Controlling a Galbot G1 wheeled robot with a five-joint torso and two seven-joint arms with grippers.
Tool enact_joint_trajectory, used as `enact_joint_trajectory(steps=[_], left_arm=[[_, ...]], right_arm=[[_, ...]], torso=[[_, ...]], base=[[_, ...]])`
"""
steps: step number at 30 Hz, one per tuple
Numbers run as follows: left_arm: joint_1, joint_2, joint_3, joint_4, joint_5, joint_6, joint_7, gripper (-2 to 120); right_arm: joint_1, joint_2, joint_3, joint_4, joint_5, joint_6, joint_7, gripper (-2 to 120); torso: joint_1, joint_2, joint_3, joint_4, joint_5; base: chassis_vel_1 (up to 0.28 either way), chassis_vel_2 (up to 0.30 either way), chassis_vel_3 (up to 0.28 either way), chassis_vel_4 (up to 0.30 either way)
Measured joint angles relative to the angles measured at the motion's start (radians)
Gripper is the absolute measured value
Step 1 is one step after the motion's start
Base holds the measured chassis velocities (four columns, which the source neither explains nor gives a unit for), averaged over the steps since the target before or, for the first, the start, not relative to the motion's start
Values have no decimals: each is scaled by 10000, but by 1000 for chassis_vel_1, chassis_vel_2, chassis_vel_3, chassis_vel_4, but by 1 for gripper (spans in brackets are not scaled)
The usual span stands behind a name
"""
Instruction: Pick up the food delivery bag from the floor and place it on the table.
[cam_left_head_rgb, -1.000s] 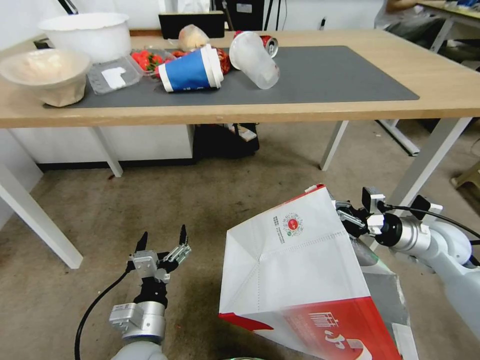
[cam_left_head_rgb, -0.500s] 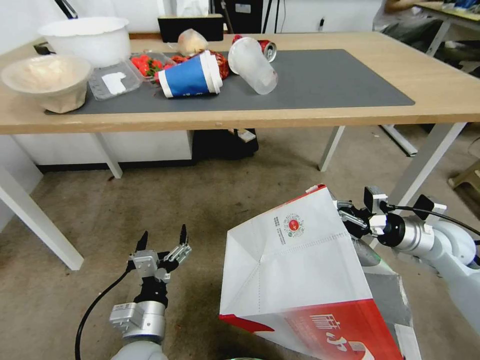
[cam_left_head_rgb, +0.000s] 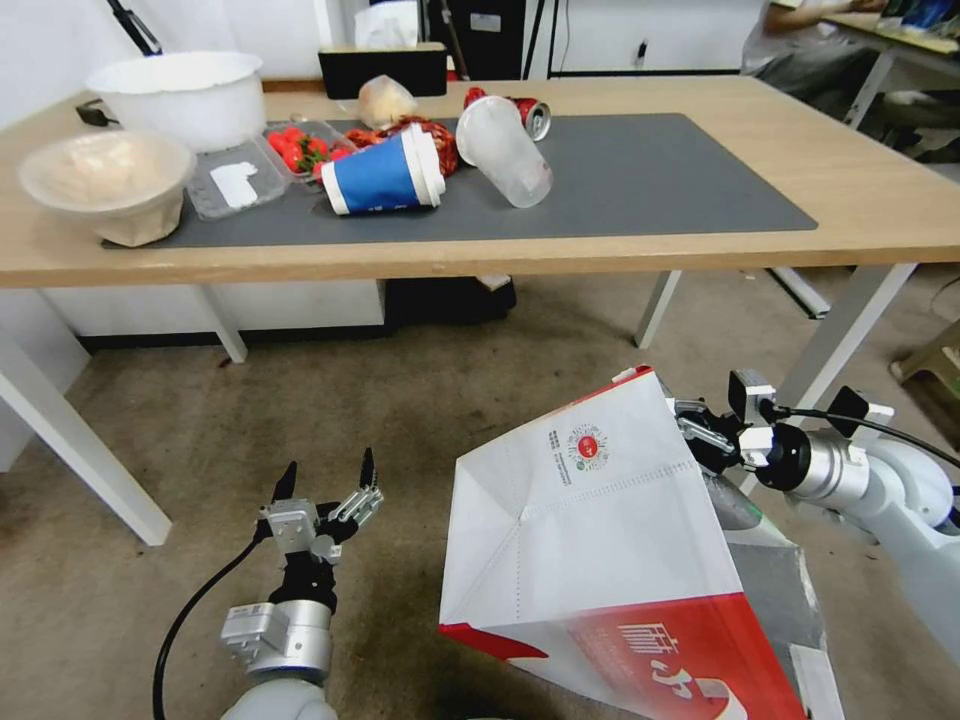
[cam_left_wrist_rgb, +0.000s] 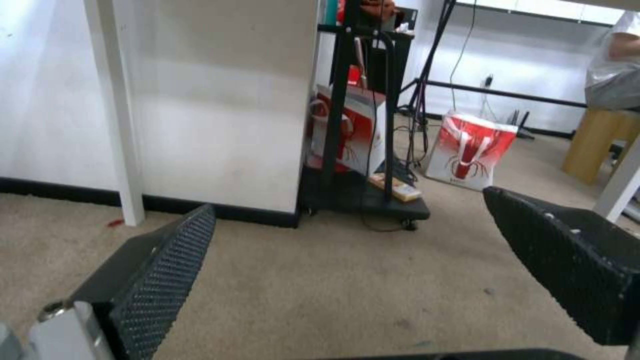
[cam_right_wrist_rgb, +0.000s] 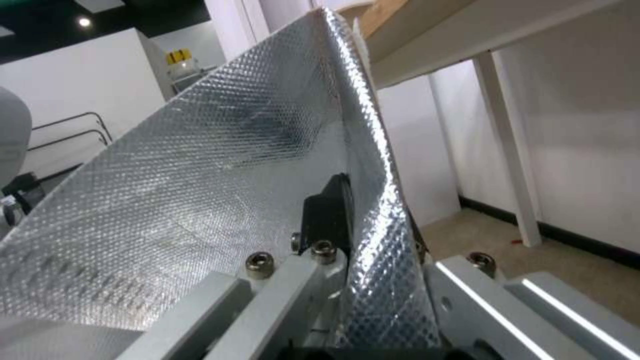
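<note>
Right gripper (cam_left_head_rgb: 688, 428) clamps food delivery bag (cam_left_head_rgb: 590, 540) rim, tilted – left gripper (cam_left_head_rgb: 325, 477) wide, idle

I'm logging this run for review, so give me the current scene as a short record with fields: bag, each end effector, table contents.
bag: food delivery bag, tilted, held low in front of the table, not yet on it
right end effector: shut on the bag's upper edge; foil lining between its fingers
left end effector: open, holding nothing, above the floor
table: light wood with dark grey mat
on table: tipped blue paper cup, tipped clear plastic cup, white bowl, strawberries
</note>
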Motion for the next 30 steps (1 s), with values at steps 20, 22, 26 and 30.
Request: enact_joint_trajectory(steps=[20, 22, 26, 30], left_arm=[[0, -1, 15, -12, 1, 21, -11, 100], [2, -3, 18, -14, 4, 22, -11, 100], [3, -6, 23, -15, 10, 23, -11, 100], [8, -6, 26, -15, 13, 26, -11, 100]], right_arm=[[-36, -94, 29, 73, -8, 4, 3, 0], [-56, -101, 38, 92, -5, 4, 3, 0], [-89, -104, 43, 128, -3, 3, -5, 0], [-103, -104, 44, 178, -1, -2, -11, 0]], torso=[[204, 808, 605, 0, 0], [234, 912, 675, 0, -1], [275, 1058, 781, 0, 0], [330, 1221, 891, 0, 0]], base=[[0, 0, 0, 0], [0, 0, 0, 0], [0, 0, 0, 0], [0, 0, 0, 0]])
